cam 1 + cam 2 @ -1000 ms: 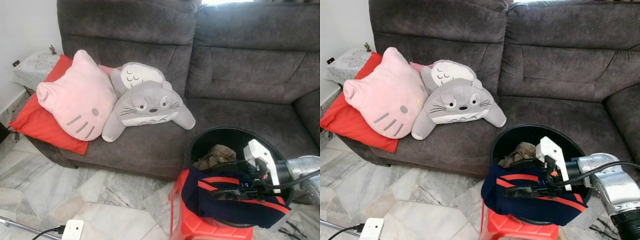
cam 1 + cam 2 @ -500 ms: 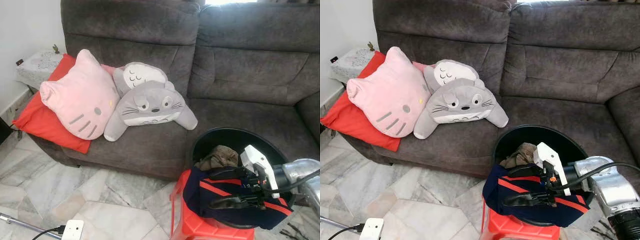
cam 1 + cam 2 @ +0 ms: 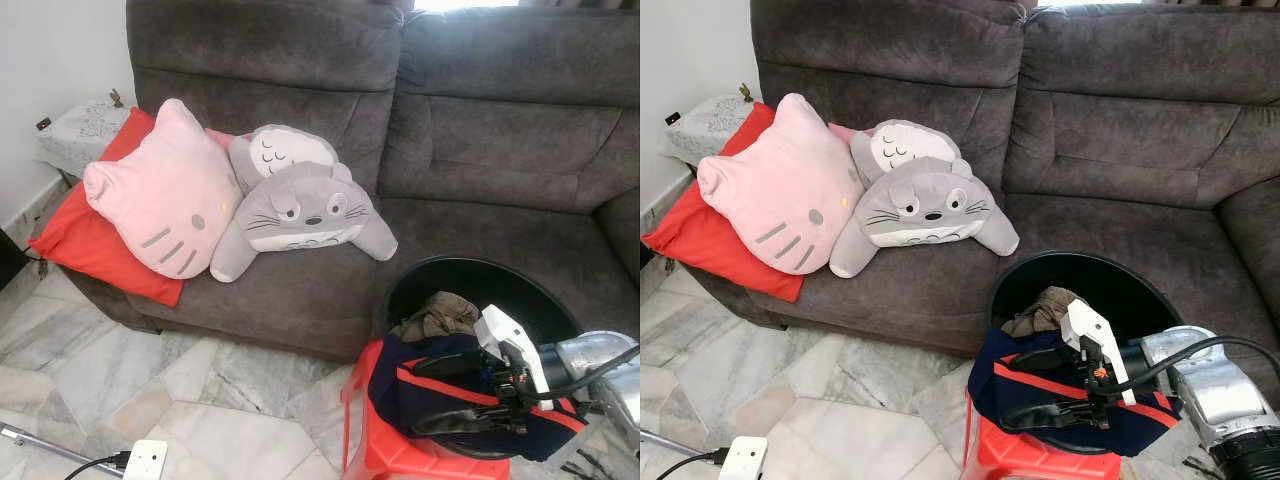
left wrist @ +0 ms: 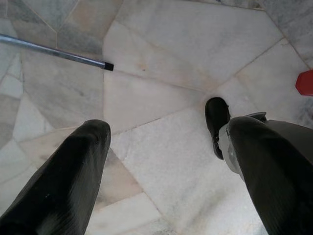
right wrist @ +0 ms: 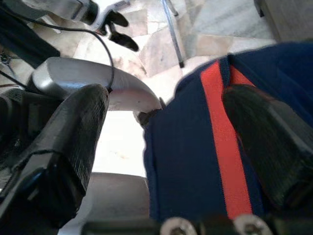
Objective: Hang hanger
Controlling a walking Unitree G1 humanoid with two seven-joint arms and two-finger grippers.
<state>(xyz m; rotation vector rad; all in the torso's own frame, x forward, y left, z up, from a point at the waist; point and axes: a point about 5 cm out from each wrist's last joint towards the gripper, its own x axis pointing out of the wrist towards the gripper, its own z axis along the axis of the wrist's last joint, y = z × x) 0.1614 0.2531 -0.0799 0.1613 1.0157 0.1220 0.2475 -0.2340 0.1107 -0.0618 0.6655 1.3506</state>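
low on the right, the right gripper [image 3: 1025,388] reaches over a navy garment with red stripes [image 3: 1040,382], its two long black fingers [image 3: 455,363] spread apart, one above and one below a red stripe; nothing is pinched between them. from the right wrist camera the same fingers [image 5: 71,142] stand wide, with the navy cloth and a red stripe [image 5: 222,142] between them, one finger lying close against the fabric. whether a hanger sits inside the garment cannot be told.

the garment is draped over the near rim of a black round basket [image 3: 1120,285], hanging down its front. inside the basket, just behind the cloth, lies a bundle of brown-olive fabric [image 3: 1045,308]. the basket stands on a red plastic stool [image 3: 400,455] on the pale marble floor [image 3: 120,370].

behind the basket runs a dark grey sofa [image 3: 480,150]. on its left seat lie a grey totoro plush [image 3: 300,205], a pink cat-face cushion [image 3: 165,190] touching it, and a red cushion [image 3: 70,240] beneath the pink one.

the left gripper [image 4: 166,161] hangs idle over the floor, fingers parted and holding nothing, with a thin metal rod [image 4: 54,50] on the tiles nearby. the left gripper's white mount shows at the near edge.
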